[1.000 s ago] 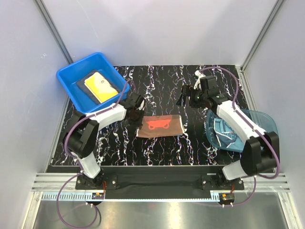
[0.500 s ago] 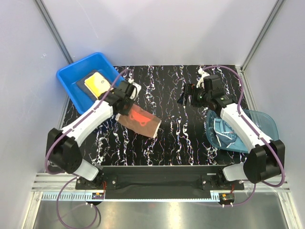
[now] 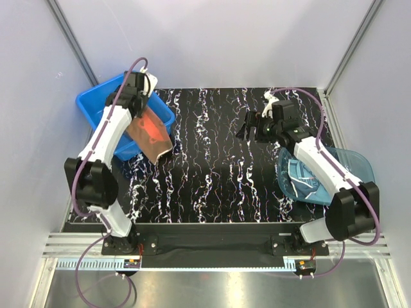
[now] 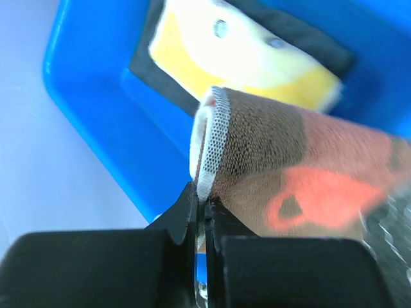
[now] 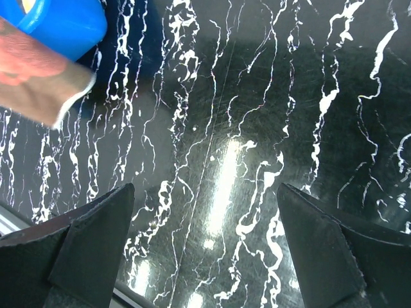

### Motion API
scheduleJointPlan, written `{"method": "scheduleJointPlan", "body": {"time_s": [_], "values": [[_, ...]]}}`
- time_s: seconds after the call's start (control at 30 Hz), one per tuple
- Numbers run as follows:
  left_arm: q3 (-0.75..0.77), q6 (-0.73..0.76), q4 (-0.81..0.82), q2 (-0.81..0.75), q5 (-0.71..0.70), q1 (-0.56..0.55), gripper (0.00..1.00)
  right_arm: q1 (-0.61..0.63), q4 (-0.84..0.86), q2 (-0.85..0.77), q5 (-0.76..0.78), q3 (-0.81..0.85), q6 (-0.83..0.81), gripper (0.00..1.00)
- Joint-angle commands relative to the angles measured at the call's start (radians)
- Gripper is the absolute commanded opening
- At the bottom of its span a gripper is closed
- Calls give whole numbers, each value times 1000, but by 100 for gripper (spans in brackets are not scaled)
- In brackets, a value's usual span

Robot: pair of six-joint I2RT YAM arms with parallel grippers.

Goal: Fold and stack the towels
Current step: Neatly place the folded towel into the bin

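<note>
The left gripper [image 4: 204, 202] is pinching the mesh-edged corner of the brown towel [image 4: 289, 173], its fingers nearly meeting with the cloth between them. The towel is hanging just beyond the fingertips, red print showing, and is crossing in front of a corner of the blue tub [image 4: 90, 109]. Farther past the fingers, inside the tub, the yellow towel [image 4: 244, 58] is lying on the dark towel [image 4: 314, 48]. The right gripper [image 5: 205, 221] is standing wide open and holding nothing, with the marbled table [image 5: 257, 96] showing between its fingers. To the right of those fingers, the teal bowl [image 3: 356, 163] is holding a light blue towel [image 3: 302, 181].
</note>
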Motion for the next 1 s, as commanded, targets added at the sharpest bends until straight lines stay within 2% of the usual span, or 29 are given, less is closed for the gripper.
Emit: {"method": "scheduleJointPlan", "body": {"time_s": [0.0,0.07,0.27,0.47,0.63,0.7,0.77,0.8,0.83,0.87,0.97], "values": [[149,74,36,106,-24,43,0,6,63,43,-26,37,16,100],[206,108,11,159,18,66,0,5,90,61,-38,51,20,100],[243,148,173,266,-27,99,0,5,72,162,-44,166,-26,100],[247,157,282,341,-27,155,0,5,89,189,-24,221,-52,100],[266,158,370,437,59,224,0,5,116,224,-33,249,-73,100],[333,169,384,509,74,237,0,5,107,255,-26,267,-89,100],[370,163,443,553,42,237,17,3,101,285,-7,289,-102,100],[393,158,444,591,31,231,30,1,95,297,-1,295,-104,100],[411,137,457,601,-37,225,49,0,87,305,11,304,-102,100],[436,120,467,601,-62,221,78,1,75,322,16,316,-101,100],[470,30,433,558,-107,189,90,0,61,318,32,310,-78,100]]}}
